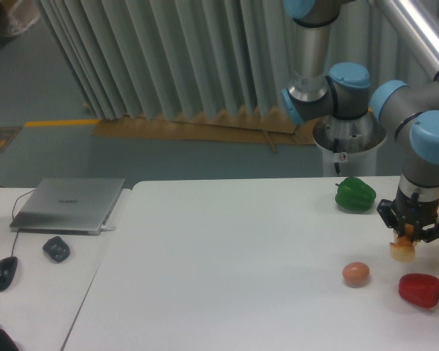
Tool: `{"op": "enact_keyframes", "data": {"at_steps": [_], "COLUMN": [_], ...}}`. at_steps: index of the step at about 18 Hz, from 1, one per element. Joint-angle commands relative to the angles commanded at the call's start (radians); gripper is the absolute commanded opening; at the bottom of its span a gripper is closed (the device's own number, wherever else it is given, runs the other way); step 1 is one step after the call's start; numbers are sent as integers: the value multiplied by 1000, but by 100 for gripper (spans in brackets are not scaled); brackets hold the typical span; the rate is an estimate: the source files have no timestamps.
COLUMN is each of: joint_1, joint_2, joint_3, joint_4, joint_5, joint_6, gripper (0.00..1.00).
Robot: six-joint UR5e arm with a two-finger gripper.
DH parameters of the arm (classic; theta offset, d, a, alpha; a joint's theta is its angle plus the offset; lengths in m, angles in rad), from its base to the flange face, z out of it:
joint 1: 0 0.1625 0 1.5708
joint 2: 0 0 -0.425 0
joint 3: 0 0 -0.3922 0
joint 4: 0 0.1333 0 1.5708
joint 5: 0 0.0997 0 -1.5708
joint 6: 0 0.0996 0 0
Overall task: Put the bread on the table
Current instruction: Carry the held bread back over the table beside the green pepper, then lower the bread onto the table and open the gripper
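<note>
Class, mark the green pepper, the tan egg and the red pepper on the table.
Glossy green pepper (355, 194), fixed camera, centre of its body.
Smooth round tan egg (356, 273), fixed camera, its middle.
Glossy red pepper (419, 289), fixed camera, centre of its body.

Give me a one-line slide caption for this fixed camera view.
UR5e claw holds the bread above the table, near an egg, red pepper and green pepper.
</note>
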Motion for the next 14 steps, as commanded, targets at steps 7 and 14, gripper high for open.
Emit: {"op": "enact_keyframes", "data": {"at_steps": [7, 14], "joint_1": [-9, -11], "joint_2": [0, 1], "joint_3": [2, 0], "joint_4": [23, 34], "joint_5": [17, 17], "joint_6": [-5, -3], "gripper": [100, 100]}}
